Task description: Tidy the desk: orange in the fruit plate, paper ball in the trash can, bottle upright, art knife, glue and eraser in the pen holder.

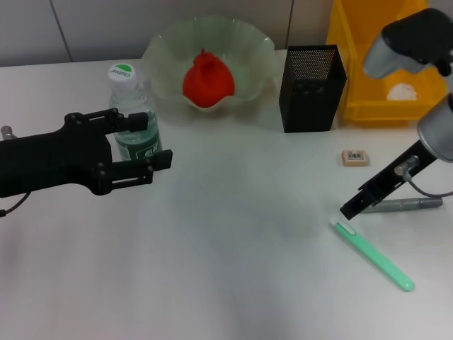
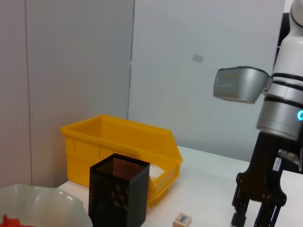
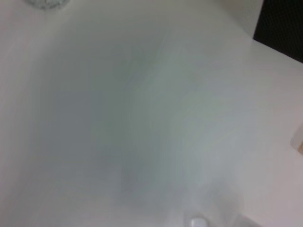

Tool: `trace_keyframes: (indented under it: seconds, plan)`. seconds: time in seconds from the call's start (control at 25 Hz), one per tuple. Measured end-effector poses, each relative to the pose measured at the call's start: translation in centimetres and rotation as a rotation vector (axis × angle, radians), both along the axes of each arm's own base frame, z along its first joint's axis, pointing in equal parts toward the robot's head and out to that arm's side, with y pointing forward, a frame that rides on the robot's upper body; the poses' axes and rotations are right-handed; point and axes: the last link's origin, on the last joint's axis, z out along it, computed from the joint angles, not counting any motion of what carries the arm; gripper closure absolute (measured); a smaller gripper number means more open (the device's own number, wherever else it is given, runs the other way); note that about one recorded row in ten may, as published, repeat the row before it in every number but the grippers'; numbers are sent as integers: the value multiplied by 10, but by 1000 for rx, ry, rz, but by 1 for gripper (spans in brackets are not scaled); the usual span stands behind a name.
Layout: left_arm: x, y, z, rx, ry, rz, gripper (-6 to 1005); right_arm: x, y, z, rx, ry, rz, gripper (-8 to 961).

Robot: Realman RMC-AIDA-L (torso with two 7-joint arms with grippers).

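An office-like test room: white desk, grey panelled wall, pen holder.

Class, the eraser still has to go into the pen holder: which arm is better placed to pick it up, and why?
Probably the right. The right gripper hangs just in front of the eraser, on the pen holder's side of the desk. The left gripper is across the desk, in front of the upright bottle.

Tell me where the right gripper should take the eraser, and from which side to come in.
Take the eraser across its two short sides, coming straight down from above. It lies flat on the desk, label up, so only a top approach gets fingers beside it. It sits apart from the pen holder and the grey pen, leaving room all round. The right gripper is close by.
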Motion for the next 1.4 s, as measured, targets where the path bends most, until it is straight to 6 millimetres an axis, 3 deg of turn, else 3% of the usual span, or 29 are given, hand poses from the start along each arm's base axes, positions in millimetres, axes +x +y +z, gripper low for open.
trace_keyframes:
  seconds: [0.08,0.28,0.76,1.08,1.4]
  plan:
    - [-1,0,2,8,-17,10,260,-3,3,-5,-11,-14,13,380]
    - [-4,0,5,18,-25,21,260,-6,6,-8,-19,-19,22,492]
    - [-5,3,4,19,-28,21,261,-10,6,-13,-58,-51,33,585]
    - [-5,3,4,19,-29,24,261,-2,4,-18,-78,-89,2,495]
    - [-7,2,4,18,-26,28,261,-1,5,-25,-86,-82,-12,495]
